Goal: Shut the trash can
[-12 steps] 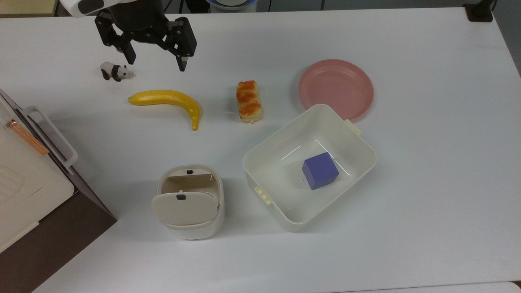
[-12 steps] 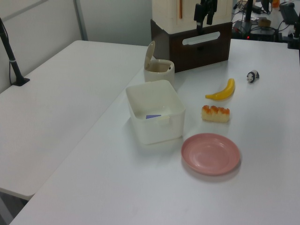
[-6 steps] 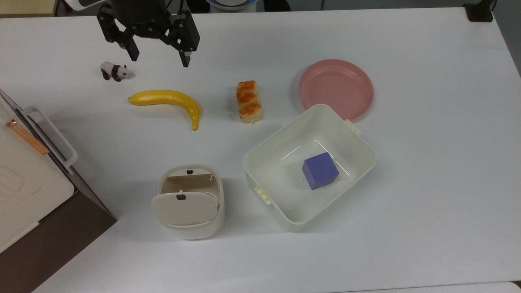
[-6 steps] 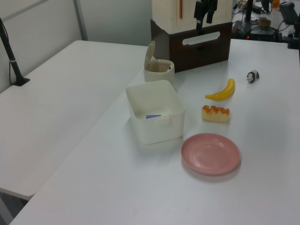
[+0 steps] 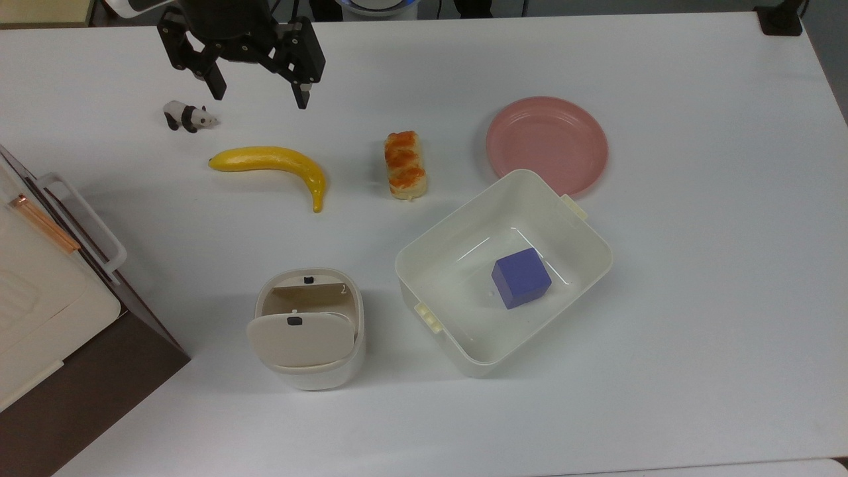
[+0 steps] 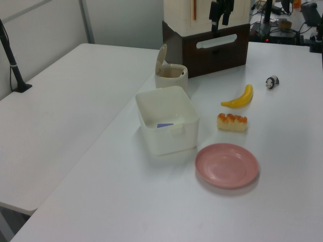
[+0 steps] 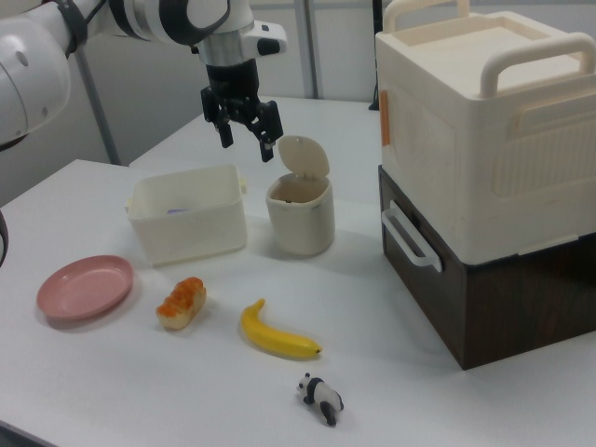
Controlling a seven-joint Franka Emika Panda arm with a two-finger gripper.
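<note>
The trash can (image 5: 315, 374) is a small cream-white bin standing near the front of the table in the top view. Its beige lid (image 5: 298, 339) with a black button is tipped up, so the bin is open. The lid (image 7: 304, 158) stands upright over the trash can (image 7: 300, 223) in the right view, and the trash can (image 6: 171, 77) also appears in the left view. My gripper (image 5: 258, 98) hangs open and empty, far from the bin, above the table's far left near the panda. In the right view the gripper (image 7: 245, 147) is high and to the left of the lid.
A toy panda (image 5: 187, 116), a banana (image 5: 271, 162), a bread piece (image 5: 405, 164) and a pink plate (image 5: 547, 142) lie on the table. A cream tub (image 5: 599, 255) holding a purple cube (image 5: 521, 278) stands beside the bin. A large cream-and-brown box (image 5: 40, 311) fills the left edge.
The gripper has moved a little toward the top view's upper edge since a second ago, still open. The trash can and its lid have not moved.
</note>
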